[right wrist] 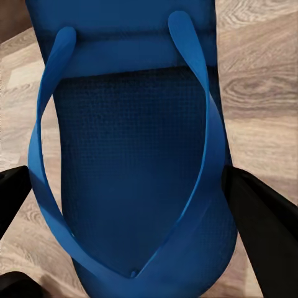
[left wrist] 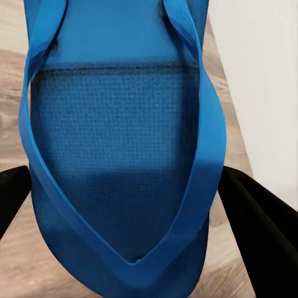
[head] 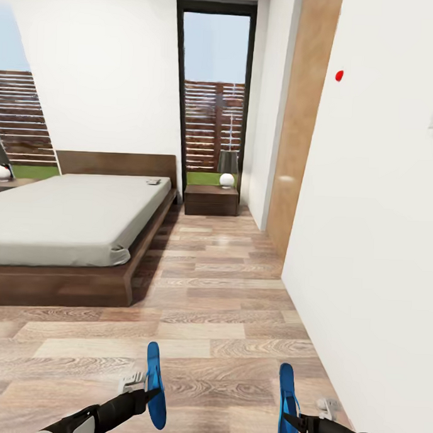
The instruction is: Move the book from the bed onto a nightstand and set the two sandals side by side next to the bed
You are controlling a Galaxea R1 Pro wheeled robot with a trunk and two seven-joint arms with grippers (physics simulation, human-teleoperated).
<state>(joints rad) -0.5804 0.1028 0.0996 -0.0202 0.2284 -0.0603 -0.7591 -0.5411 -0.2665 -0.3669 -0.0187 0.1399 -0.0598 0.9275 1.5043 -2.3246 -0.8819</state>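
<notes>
Sandals are in both of your grippers: the left gripper (head: 147, 390) is clenched on the left sandal (head: 155, 385), and the right gripper (head: 291, 416) is clenched on the right sandal (head: 287, 405), each one carried on edge above the wood-plank floor (head: 219, 305). Your left wrist view has the black fingers (left wrist: 261, 230) pressed against both sides of its sandal (left wrist: 118, 186), with the straps meeting in a V near the camera; your right wrist view gives the same grip, fingers (right wrist: 264, 223) flanking the blue sole (right wrist: 133, 180). Ahead to your left stands the bed (head: 71, 216) with its off-white mattress, and a small dark thing, probably the book (head: 154, 181), lies near the headboard, too small to read. Just past the bed's far corner you have a nightstand (head: 211, 200) carrying a lamp (head: 228, 168) before the tall window (head: 214, 84). A white wall (head: 366, 248) runs along your right.
</notes>
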